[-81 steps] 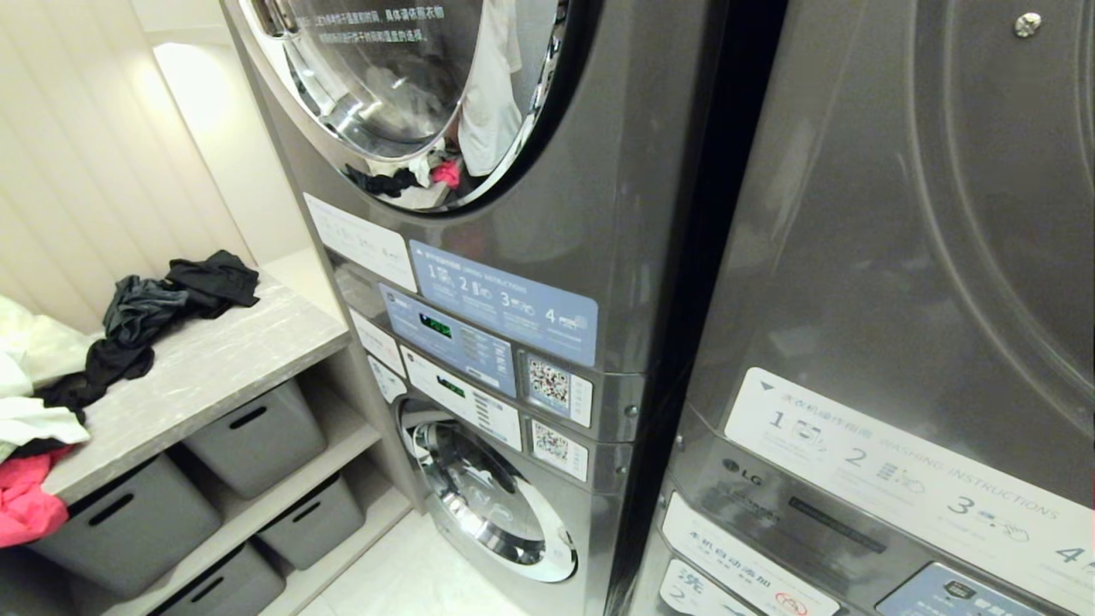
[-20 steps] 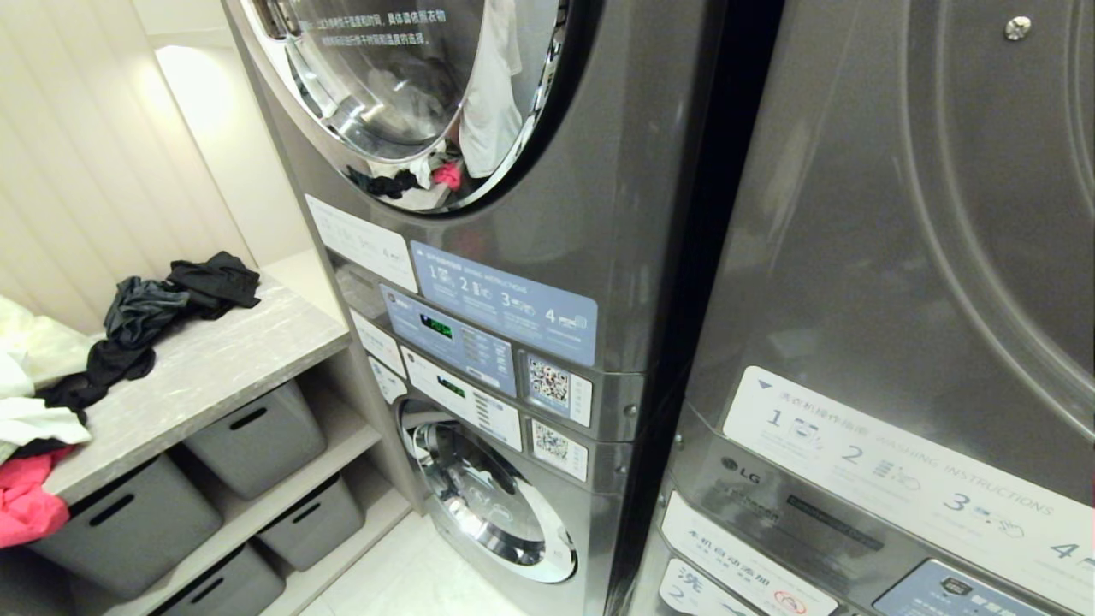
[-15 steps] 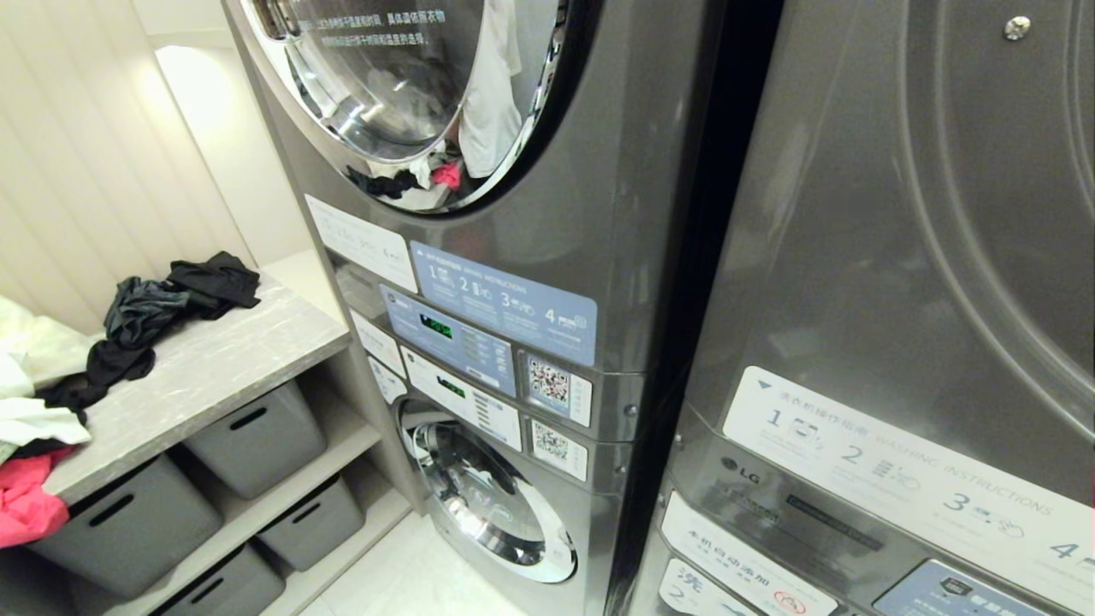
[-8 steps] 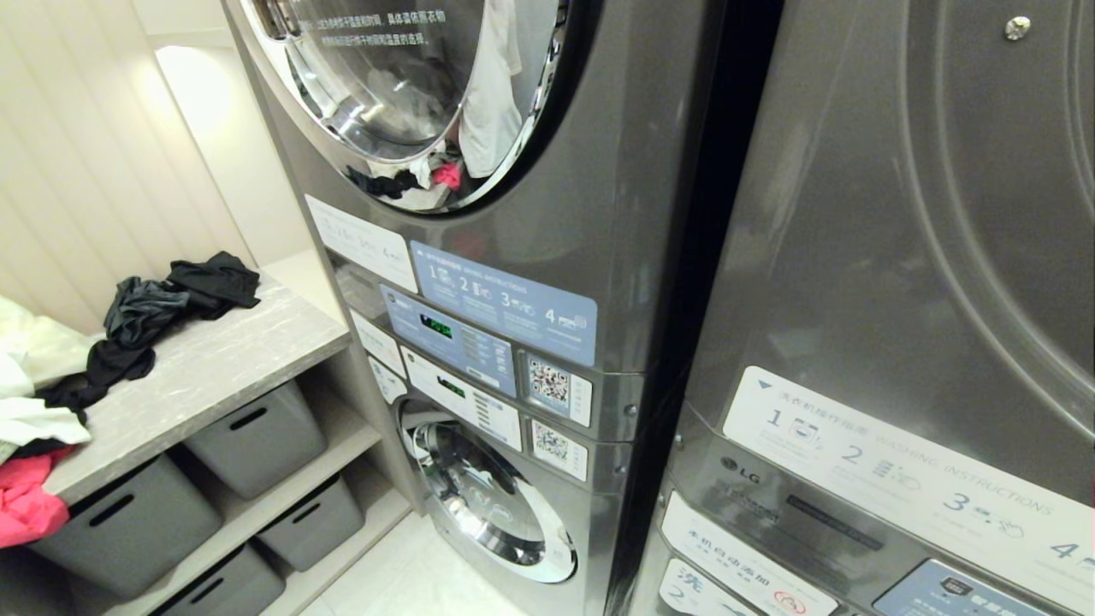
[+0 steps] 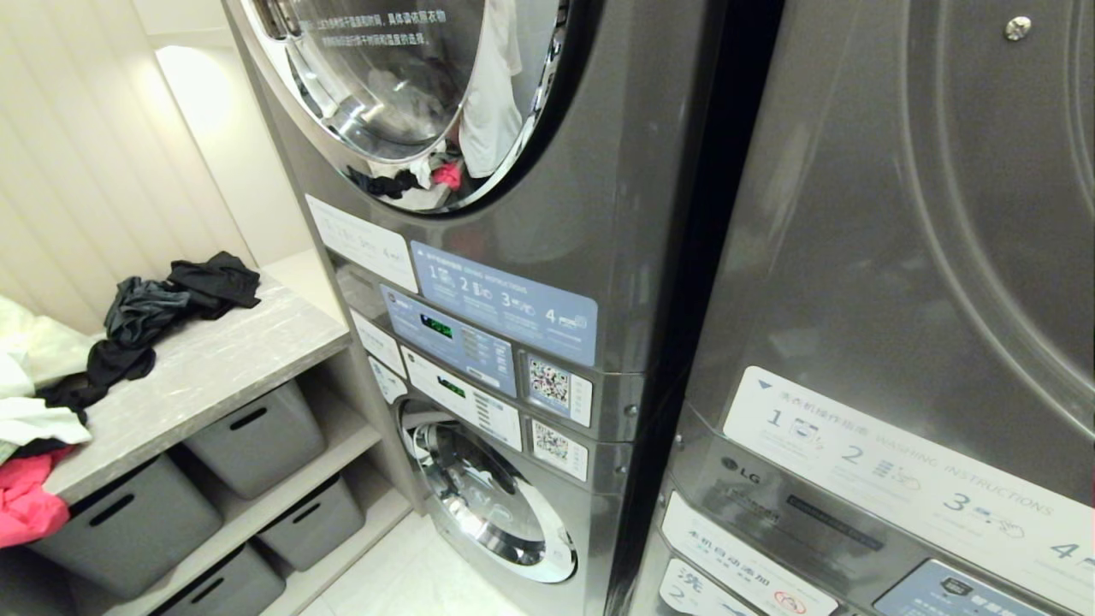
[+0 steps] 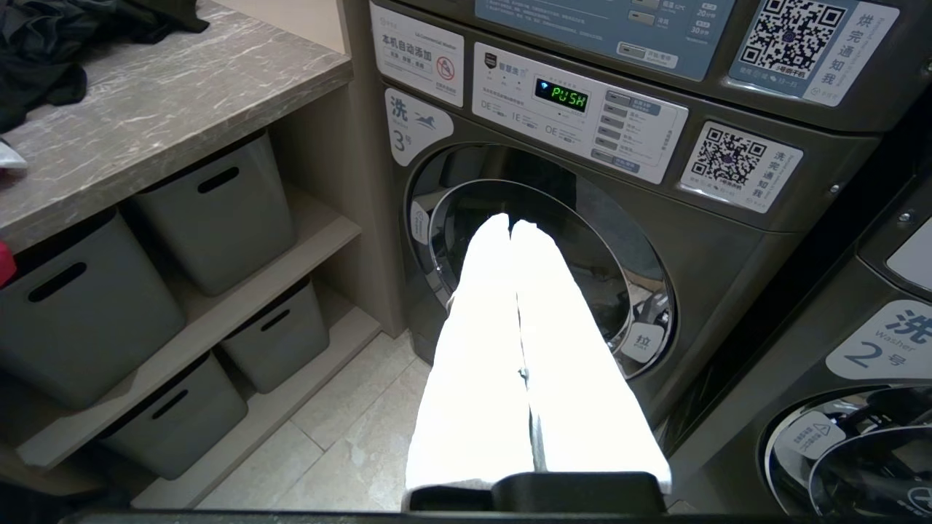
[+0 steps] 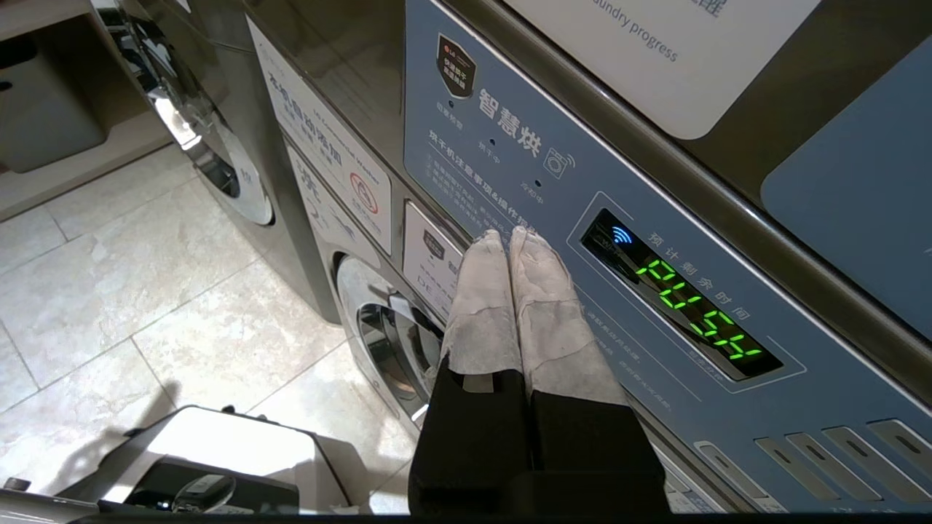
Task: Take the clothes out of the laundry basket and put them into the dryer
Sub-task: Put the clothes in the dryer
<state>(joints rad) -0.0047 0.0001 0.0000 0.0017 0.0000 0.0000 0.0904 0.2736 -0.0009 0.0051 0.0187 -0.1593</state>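
The dryer [image 5: 890,214] is the dark grey upper unit of the right-hand stack, close in front of me. In the right wrist view its blue control panel [image 7: 582,218] shows green lit letters. My right gripper [image 7: 507,234] is shut and empty, its taped fingertips right in front of that panel. My left gripper [image 6: 510,225] is also shut and empty; it hangs low and points at the round door of the left stack's lower machine [image 6: 539,255]. Neither arm shows in the head view. The laundry basket and its clothes are out of view.
A second grey stack [image 5: 479,257] stands to the left, with a glass door on top. Left of it, a marble-look counter [image 5: 222,359] carries loose black, white and pink garments [image 5: 162,308], with grey bins [image 5: 257,436] on the shelves below. Pale tiled floor [image 5: 411,573] lies below.
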